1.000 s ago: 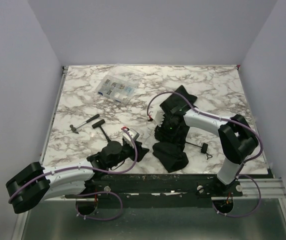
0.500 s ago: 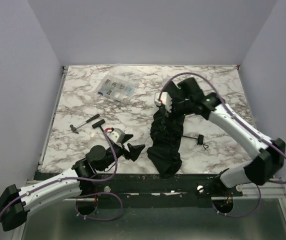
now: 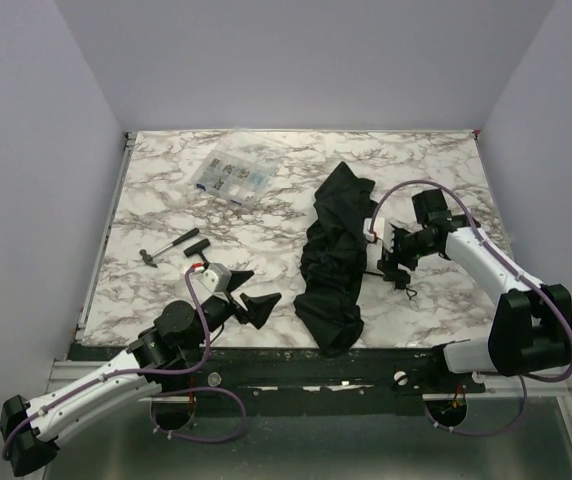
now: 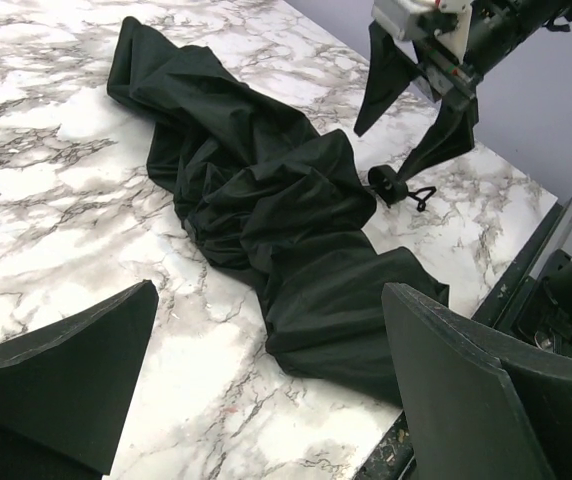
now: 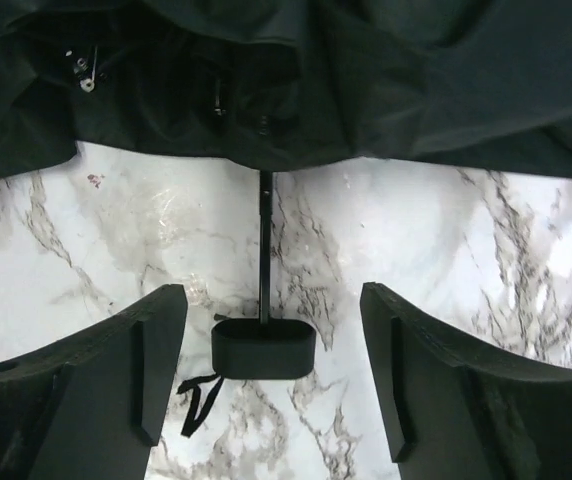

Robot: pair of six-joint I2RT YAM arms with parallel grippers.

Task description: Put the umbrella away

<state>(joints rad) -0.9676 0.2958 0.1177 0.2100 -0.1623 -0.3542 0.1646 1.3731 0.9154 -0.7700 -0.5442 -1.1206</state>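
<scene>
Plain pale lilac walls (image 3: 36, 150) enclose three sides of a white tabletop with grey marble veining (image 3: 446, 170).

Left side: a small black-handled tool with a thin metal shank (image 3: 171, 245) lies flat on the surface. Beyond it, towards the back wall, sits a clear plastic compartment box (image 3: 231, 180), well apart from everything else.

Near edge, left of centre: the left gripper (image 3: 254, 292) is held well above the marble, its fingers spread wide with nothing between them, pointing towards the fabric.

Centre right: the compact folding umbrella with the dark crumpled fabric canopy (image 3: 334, 255) lies on the tabletop as a loose, rumpled strip running from near the back of the table to the near edge. Its thin black shaft (image 5: 265, 250) projects from under the cloth to the right and ends in a small black knob handle (image 5: 263, 347) with a wrist loop, resting on the marble.

Right side: the right gripper (image 3: 394, 250) faces the canopy, its fingers parted either side of the knob, touching neither knob nor shaft.
</scene>
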